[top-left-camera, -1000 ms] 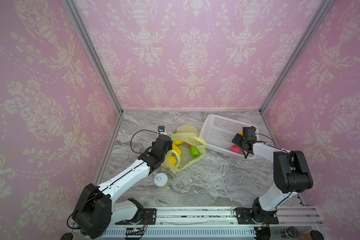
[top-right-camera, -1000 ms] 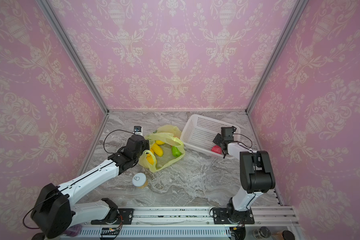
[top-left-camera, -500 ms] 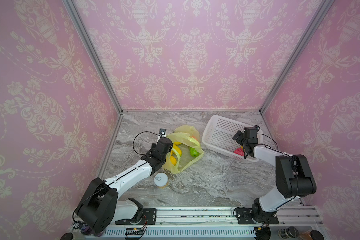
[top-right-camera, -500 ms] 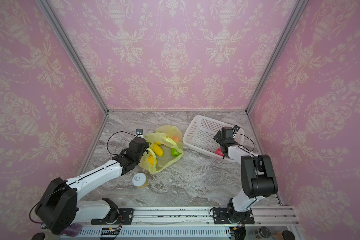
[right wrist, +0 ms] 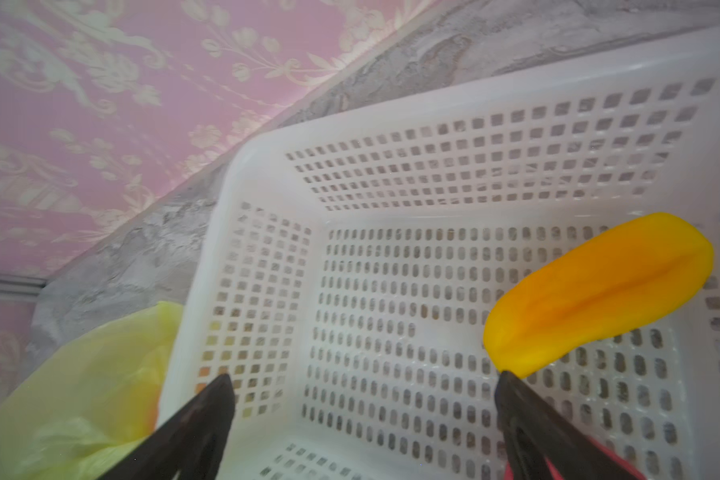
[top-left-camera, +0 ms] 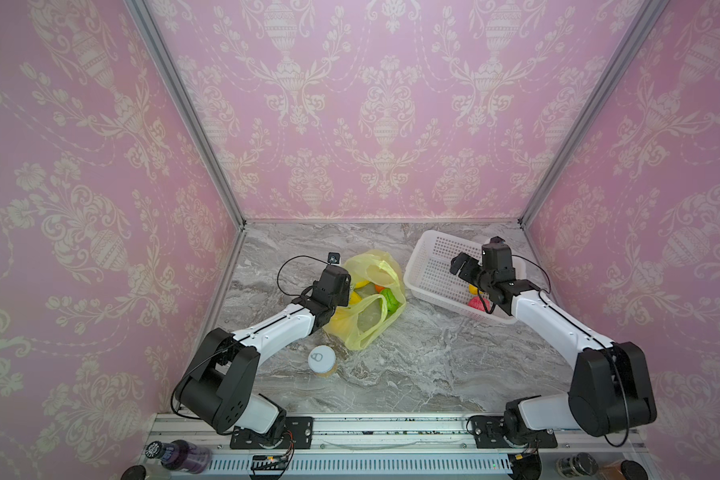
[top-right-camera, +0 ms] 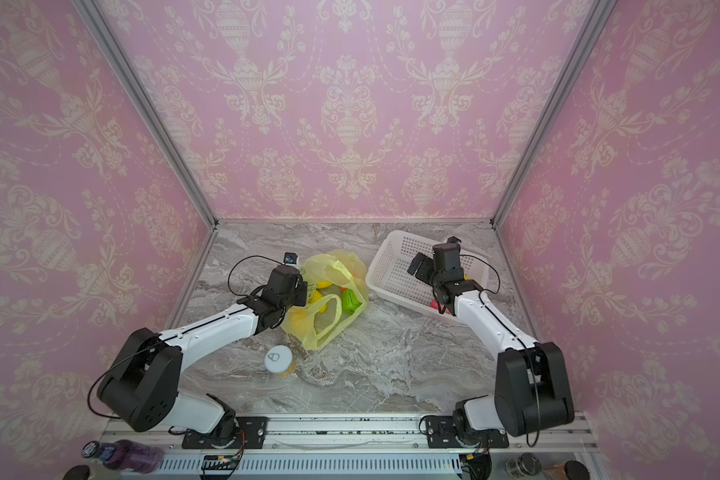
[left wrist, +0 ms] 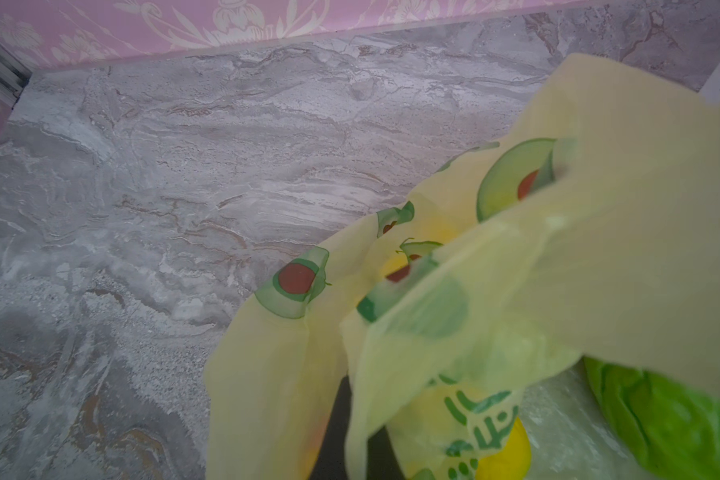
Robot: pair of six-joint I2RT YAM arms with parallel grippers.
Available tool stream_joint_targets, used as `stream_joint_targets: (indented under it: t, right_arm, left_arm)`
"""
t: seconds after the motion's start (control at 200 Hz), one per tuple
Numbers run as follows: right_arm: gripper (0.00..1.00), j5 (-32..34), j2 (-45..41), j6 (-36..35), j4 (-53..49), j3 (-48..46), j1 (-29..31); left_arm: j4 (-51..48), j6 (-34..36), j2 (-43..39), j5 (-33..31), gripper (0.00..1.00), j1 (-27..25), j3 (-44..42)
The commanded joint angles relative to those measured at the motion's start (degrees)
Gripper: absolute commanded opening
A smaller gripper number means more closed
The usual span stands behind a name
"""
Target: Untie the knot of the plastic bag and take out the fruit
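Observation:
The yellow-green plastic bag (top-left-camera: 366, 328) (top-right-camera: 327, 328) lies on the marble left of centre, its handle loops lying loose; the knot is out of view. Fruit shows inside it: a green bumpy one (top-left-camera: 389, 300) (top-right-camera: 350, 300) (left wrist: 661, 419), a yellow one (top-left-camera: 360, 284) (left wrist: 510, 453) and an orange one (top-left-camera: 379, 287). My left gripper (top-left-camera: 348, 292) (top-right-camera: 305, 291) is shut on the bag's left edge, and film drapes over its dark fingers (left wrist: 336, 432). My right gripper (top-left-camera: 464, 270) (top-right-camera: 420, 266) (right wrist: 364, 380) hangs open and empty over the basket. An orange-yellow fruit (right wrist: 599, 291) and a pink-red one (top-left-camera: 476, 303) lie in the basket.
The white perforated basket (top-left-camera: 416, 266) (top-right-camera: 381, 257) (right wrist: 242, 174) stands at the back right, close to the bag. A round can with a pull-tab lid (top-left-camera: 321, 360) (top-right-camera: 279, 359) stands in front of the bag. A purple bottle (top-left-camera: 179, 455) lies off the table's front edge.
My right gripper stays open and has drawn a little toward the basket's middle. The left gripper has shifted slightly with the bag's edge, and the bag's mouth has narrowed.

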Motion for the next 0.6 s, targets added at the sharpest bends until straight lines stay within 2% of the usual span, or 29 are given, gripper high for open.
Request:
stream_joint_targets:
  t: [0.0, 0.125, 0.25, 0.435, 0.595]
  right_arm:
    - [0.98, 2.99, -9.46, -5.22, -9.63, 2.31, 7.45]
    - [0.94, 5.62, -16.29, -5.16, -11.48, 1.24, 15.40]
    - [0.84, 5.17, -18.56, -4.78, -7.36, -0.95, 22.10]
    - [0.75, 5.67, -13.04, -7.91, -1.76, 1.88, 31.54]
    - [0.63, 3.86, -6.22, -10.30, 10.03, 2.03, 34.06]
  left_arm:
    - [-0.52, -1.49, -2.68, 2.07, 0.00, 0.19, 0.08]
    - [-0.82, -1.75, -4.27, 2.07, 0.00, 0.19, -0.49]
    - [-0.79, -1.95, -4.79, 1.64, 0.00, 0.19, -0.93]
    - [-1.02, -2.61, -6.51, 1.32, 0.00, 0.19, -1.97]
    - [-0.73, -3.52, -9.06, 0.05, 0.00, 0.19, -3.57]
